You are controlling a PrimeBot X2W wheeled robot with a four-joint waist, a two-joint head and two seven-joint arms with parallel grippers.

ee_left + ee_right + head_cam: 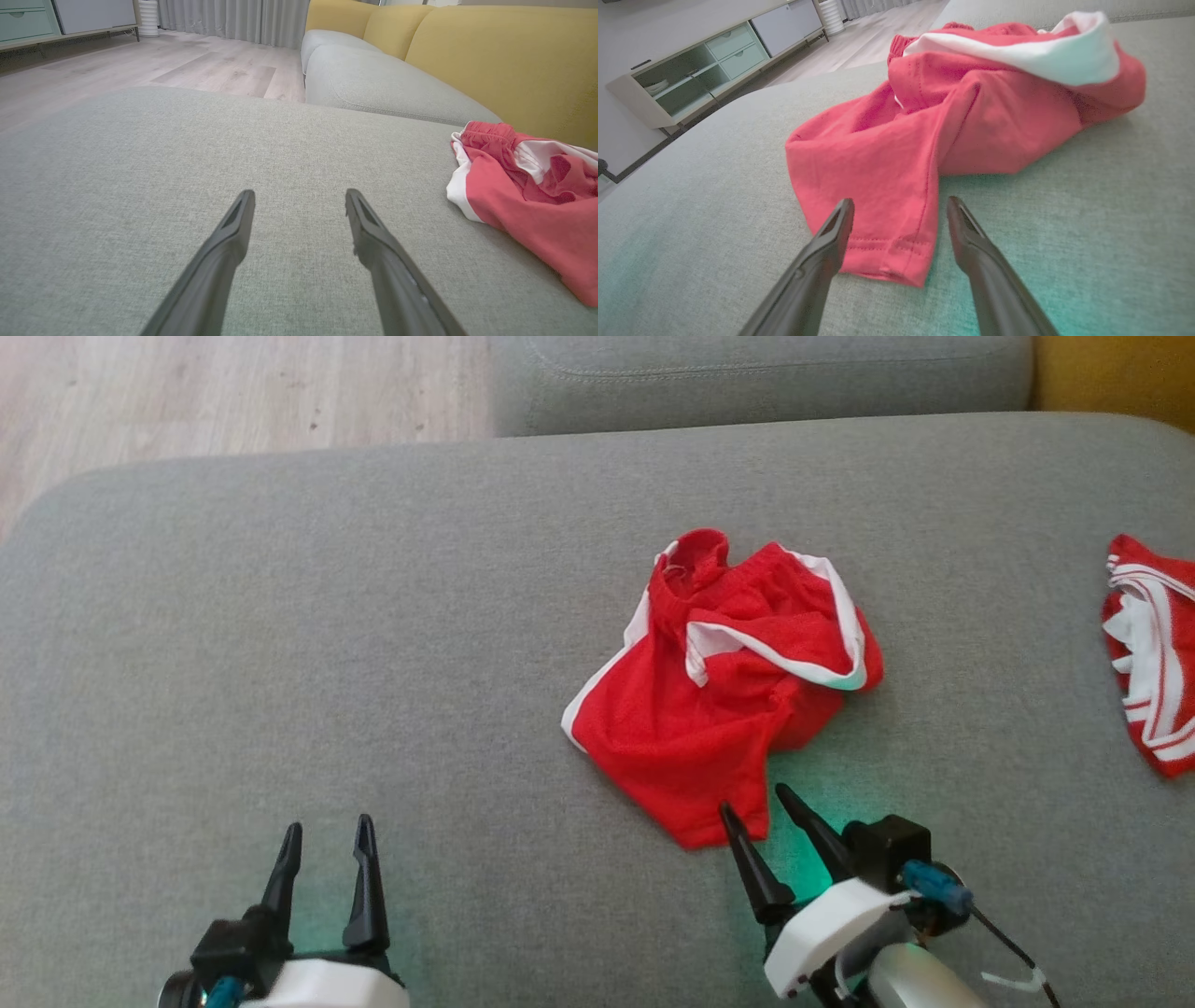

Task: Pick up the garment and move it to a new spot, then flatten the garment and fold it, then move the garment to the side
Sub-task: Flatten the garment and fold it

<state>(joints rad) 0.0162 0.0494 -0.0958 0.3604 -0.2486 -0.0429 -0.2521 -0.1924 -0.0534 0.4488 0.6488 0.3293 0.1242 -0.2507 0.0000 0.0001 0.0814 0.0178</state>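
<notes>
The garment (719, 700) is a pair of red shorts with white trim, lying crumpled on the grey sofa cushion (327, 644). My right gripper (752, 798) is open at its near hem, fingers straddling the hem corner; in the right wrist view the red hem (892, 242) lies between the open right gripper (900, 207). My left gripper (327, 826) stands open over bare cushion at the lower left, well away from the shorts. The left wrist view shows the left gripper (299, 198) with nothing between its fingers and the garment (532, 205) off to the right.
A second red-and-white garment (1153, 653) lies at the cushion's right edge. Another grey cushion (766, 378) sits beyond, with a yellow backrest (504, 60). Wooden floor (233, 392) lies past the cushion's far left edge; a low cabinet (710, 65) stands across the room.
</notes>
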